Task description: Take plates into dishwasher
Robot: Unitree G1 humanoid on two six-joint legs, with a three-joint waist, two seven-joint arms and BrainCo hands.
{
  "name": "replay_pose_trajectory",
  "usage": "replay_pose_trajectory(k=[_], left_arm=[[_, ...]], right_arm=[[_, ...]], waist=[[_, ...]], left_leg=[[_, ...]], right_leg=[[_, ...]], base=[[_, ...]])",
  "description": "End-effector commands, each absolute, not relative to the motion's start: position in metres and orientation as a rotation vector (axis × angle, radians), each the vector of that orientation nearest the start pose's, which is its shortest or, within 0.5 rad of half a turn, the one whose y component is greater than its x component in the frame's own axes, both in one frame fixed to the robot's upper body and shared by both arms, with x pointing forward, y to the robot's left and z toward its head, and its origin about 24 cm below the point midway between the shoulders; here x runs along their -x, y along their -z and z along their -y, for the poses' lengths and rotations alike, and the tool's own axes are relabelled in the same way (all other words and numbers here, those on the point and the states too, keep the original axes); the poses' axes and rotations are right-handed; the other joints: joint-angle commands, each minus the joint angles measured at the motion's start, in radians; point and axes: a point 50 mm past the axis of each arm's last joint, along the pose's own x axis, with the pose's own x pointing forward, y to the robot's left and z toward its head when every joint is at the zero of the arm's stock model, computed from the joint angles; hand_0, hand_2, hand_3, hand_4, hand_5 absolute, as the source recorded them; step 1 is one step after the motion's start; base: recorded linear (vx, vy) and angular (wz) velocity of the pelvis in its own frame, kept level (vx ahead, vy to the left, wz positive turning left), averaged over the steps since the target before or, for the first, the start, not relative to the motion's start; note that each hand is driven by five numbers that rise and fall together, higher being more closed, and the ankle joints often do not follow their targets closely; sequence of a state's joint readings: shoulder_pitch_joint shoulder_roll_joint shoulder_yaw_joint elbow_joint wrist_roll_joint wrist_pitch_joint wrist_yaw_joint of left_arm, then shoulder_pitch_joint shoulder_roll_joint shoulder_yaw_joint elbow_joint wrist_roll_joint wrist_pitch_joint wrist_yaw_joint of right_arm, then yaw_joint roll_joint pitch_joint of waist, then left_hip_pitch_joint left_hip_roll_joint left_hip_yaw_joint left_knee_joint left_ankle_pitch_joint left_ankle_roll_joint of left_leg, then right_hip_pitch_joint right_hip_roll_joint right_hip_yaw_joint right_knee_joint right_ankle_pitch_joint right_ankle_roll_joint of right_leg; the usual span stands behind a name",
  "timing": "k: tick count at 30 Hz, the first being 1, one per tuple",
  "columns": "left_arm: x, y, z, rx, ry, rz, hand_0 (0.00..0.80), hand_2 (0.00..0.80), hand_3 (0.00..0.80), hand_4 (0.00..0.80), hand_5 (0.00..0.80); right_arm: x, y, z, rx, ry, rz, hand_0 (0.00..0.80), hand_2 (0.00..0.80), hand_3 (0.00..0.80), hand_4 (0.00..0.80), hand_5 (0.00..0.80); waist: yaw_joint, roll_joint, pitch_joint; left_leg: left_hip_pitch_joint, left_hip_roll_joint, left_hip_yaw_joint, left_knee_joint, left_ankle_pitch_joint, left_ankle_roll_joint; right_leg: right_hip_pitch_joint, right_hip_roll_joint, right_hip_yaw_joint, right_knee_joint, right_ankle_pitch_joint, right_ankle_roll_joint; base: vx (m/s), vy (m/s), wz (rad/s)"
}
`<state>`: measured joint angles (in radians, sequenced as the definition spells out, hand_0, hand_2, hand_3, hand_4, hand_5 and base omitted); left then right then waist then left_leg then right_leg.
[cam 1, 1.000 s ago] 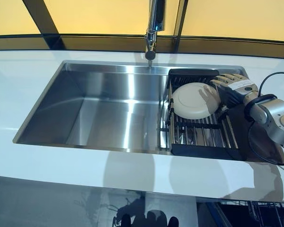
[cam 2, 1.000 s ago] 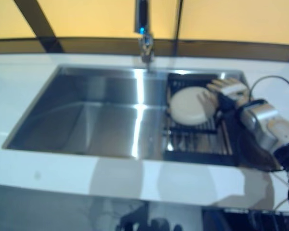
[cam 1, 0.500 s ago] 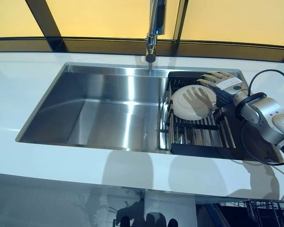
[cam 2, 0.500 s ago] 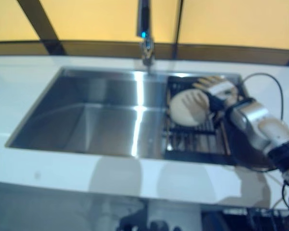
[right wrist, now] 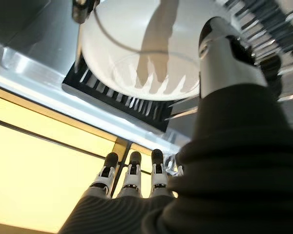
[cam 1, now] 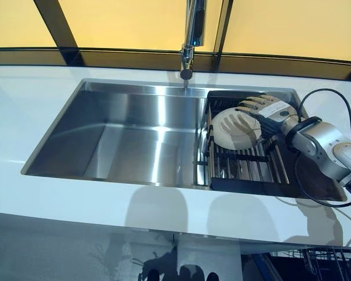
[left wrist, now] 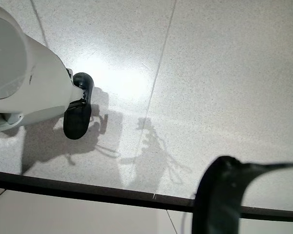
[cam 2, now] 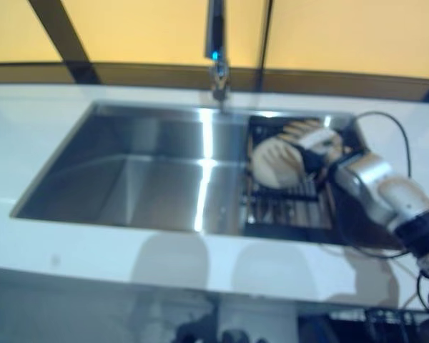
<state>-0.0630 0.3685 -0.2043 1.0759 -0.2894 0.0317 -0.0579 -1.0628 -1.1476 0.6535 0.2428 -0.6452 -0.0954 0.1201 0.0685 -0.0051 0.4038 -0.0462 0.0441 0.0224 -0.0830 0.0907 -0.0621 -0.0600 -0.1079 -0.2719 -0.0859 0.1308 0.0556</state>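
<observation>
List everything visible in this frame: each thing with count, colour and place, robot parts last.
Plate: one, white, lying on the drying rack at the sink's right end.
Drying rack: one, black frame with metal bars, set across the right part of the sink.
Sink: one, stainless steel, sunk into the countertop.
Faucet: one, chrome, behind the sink's middle.
Countertop: one, white, around the sink.
Right hand: tan fingers straight, spread over the plate's far right part.
Left hand: no hand visible; its wrist view shows mostly pale floor.
</observation>
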Motion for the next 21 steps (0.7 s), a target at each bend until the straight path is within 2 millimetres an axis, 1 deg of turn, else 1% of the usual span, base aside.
replay_pose_trajectory(k=[1, 9, 21], left_arm=[[-0.139, 0.131, -0.274, -0.171, -0.155, -1.048, 0.0, 0.0, 0.0, 0.0, 0.0], [-0.14, 0.13, -0.275, -0.181, -0.156, -1.042, 0.0, 0.0, 0.0, 0.0, 0.0], [-0.143, 0.129, -0.275, -0.168, -0.163, -1.035, 0.0, 0.0, 0.0, 0.0, 0.0]], right_arm=[[-0.341, -0.298, 0.207, 2.022, -0.085, 0.507, 0.0, 0.0, 0.0, 0.0, 0.0], [-0.342, -0.286, 0.22, 2.043, -0.105, 0.424, 0.0, 0.0, 0.0, 0.0, 0.0], [-0.343, -0.283, 0.226, 2.066, -0.076, 0.395, 0.0, 0.0, 0.0, 0.0, 0.0]], waist=[[0.01, -0.048, -0.036], [0.007, -0.053, -0.033], [0.0, -0.048, -0.02]], left_leg=[[-0.016, -0.017, 0.064, -0.004, -0.053, 0.023], [-0.015, -0.014, 0.072, -0.004, -0.053, 0.023], [-0.022, -0.012, 0.079, -0.004, -0.05, 0.023]], right_leg=[[-0.001, -0.006, 0.029, 0.008, -0.042, 0.086], [-0.001, -0.007, 0.026, 0.007, -0.041, 0.087], [-0.012, -0.006, 0.03, 0.01, -0.039, 0.087]], base=[[0.0, 0.0, 0.0], [0.0, 0.0, 0.0], [0.0, 0.0, 0.0]])
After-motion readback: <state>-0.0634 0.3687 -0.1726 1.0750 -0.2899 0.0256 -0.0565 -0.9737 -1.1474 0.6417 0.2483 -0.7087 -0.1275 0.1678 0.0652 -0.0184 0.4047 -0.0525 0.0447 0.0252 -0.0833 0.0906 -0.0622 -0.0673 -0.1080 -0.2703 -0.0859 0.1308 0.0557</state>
